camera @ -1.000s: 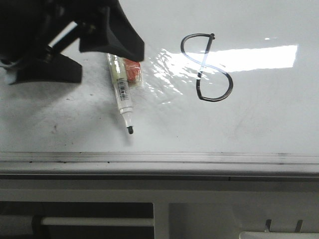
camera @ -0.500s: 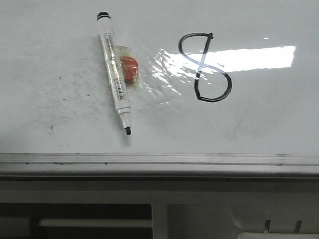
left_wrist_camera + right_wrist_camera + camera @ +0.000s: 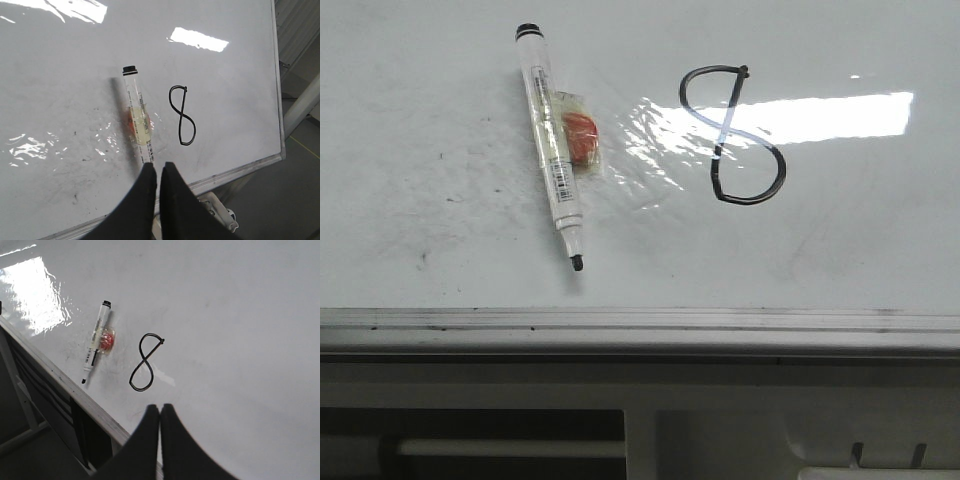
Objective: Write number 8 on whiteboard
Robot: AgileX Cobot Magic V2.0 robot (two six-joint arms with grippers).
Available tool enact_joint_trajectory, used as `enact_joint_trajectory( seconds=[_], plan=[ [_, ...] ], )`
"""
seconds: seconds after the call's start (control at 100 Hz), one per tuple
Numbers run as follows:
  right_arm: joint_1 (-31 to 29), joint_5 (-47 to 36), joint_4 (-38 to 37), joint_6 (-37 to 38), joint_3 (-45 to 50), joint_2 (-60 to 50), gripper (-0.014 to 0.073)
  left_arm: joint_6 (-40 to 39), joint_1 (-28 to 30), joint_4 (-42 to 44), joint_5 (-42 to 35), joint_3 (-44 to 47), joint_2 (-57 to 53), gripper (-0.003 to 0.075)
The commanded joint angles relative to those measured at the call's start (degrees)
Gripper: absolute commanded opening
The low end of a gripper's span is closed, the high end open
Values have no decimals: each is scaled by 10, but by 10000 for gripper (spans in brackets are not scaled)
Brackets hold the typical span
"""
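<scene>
The whiteboard (image 3: 440, 120) fills most of every view — glossy white, streaked with faint grey smudges and a bright glare patch, with a grey metal rail along its near edge. On it, right of centre in the front view, stands the number 8 (image 3: 732, 135): a thin black slanted figure of two uneven loops with a small tick at the top. Both loops look closed, so the writing step appears done, and what remains is probably only for the arms to stay clear of the wet-looking ink.

Just left of the figure, well apart from it, lies the marker (image 3: 551, 165) — a slim white barrel with a black end cap and its dark tip bared toward the rail, uncapped. A small orange-red piece in clear wrapping (image 3: 582, 140) sits against its barrel.

The left gripper (image 3: 156, 172) hovers above the board with its dark tapered fingers pressed together, holding nothing; the right gripper (image 3: 160, 412) is likewise closed and empty.
</scene>
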Motion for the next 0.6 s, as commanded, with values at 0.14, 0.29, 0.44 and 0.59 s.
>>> enact_joint_trajectory(
  seconds=[0.14,0.29,0.44,0.59],
  plan=[
    [0,-37,-18,1,-12,9,-42,1,1,2,-1,-16,3,-20],
    [0,-37,-18,1,-12,9,-42,5,7,93,-73,6,-9,-20],
    [0,-37,-18,1,-12,9,-42,-107,77,354,-174,79,-21,-20],
    [0,-37,-18,1,-12,9,-42,-313,191,615,-192,152,-63,-20]
  ],
)
